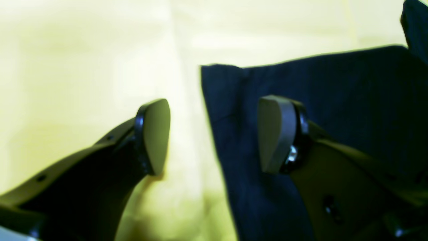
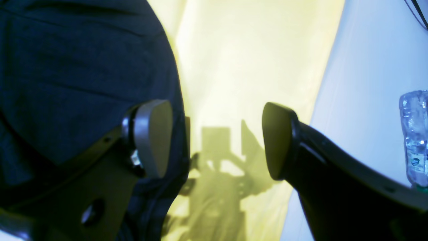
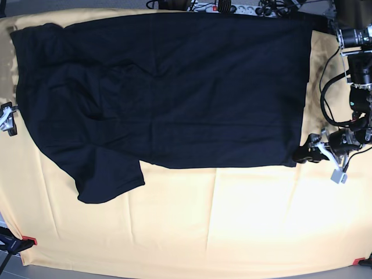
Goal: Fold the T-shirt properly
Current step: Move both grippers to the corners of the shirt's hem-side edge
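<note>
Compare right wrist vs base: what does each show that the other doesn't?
Right wrist only: a plastic bottle at the right edge, and the right gripper close up, open, empty, one finger over the shirt's edge. Base only: the whole T-shirt spread flat with one sleeve sticking out, and the left gripper at the shirt's corner. Both: the black shirt on the yellow cloth.

Left wrist view blurred and tinted yellow-green, yellow cloth [image 1: 83, 50] washed out by glare, arm shadow cast on it in the right wrist view, base view evenly lit and sharp
</note>
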You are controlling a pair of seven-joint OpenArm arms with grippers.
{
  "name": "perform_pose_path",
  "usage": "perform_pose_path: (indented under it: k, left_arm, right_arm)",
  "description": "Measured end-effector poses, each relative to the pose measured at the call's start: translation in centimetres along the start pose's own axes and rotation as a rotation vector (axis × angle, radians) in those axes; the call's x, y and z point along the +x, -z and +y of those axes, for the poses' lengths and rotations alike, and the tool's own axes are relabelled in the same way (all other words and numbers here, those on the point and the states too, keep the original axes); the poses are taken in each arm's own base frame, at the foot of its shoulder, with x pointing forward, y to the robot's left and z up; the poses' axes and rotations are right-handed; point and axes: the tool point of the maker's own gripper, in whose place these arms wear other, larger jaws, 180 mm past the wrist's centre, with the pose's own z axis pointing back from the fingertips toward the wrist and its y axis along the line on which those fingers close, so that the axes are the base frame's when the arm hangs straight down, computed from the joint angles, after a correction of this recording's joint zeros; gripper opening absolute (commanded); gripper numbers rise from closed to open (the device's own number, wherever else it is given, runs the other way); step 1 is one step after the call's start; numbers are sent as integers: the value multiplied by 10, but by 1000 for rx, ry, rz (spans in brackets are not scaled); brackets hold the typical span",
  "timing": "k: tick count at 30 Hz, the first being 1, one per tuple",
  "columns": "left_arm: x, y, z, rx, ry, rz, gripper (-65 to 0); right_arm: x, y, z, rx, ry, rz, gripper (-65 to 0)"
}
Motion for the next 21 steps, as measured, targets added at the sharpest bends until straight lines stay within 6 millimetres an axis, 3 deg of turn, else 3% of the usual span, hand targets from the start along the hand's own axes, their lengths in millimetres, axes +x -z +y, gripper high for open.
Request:
perform_pose_path:
  k: [8,16,21]
  left_arm:
    - [1,17,-9,0,4,-31,-232]
    - [3,24,-3,52,-6,-46,-232]
    - [-9,25,-28,-77,9,18,-232]
  right_arm:
    - [0,0,0,-1,1,0,-211]
    - [0,0,0,0,0,0,-211]
    - [0,0,0,0,0,0,-211]
